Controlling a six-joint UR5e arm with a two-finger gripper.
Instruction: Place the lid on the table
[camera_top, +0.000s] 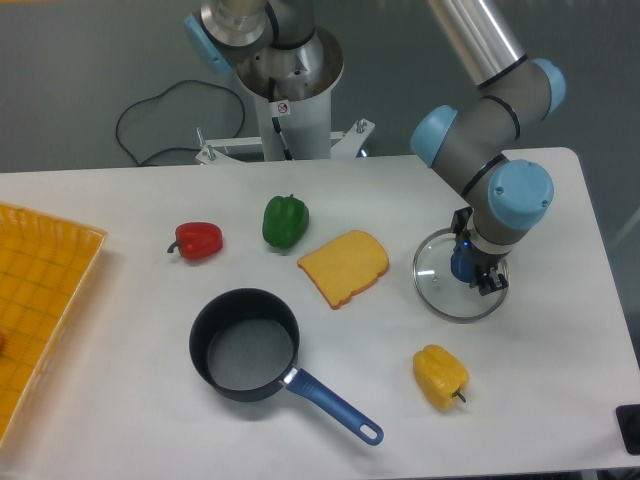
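Dark round saucepan (245, 345), fingers (473, 272) at glass lid (440, 288) knob

The claw (477, 278) covers the lid's (440, 285) blue knob, so its finger spacing cannot be judged. The yellow tray (40, 300) is cut by the left edge. The desk (120, 420) runs past the bottom edge.

The lid (440, 280) is a round clear glass disc with a thin metal rim and blue knob. It lies flat on the white table's (120, 400) right side.
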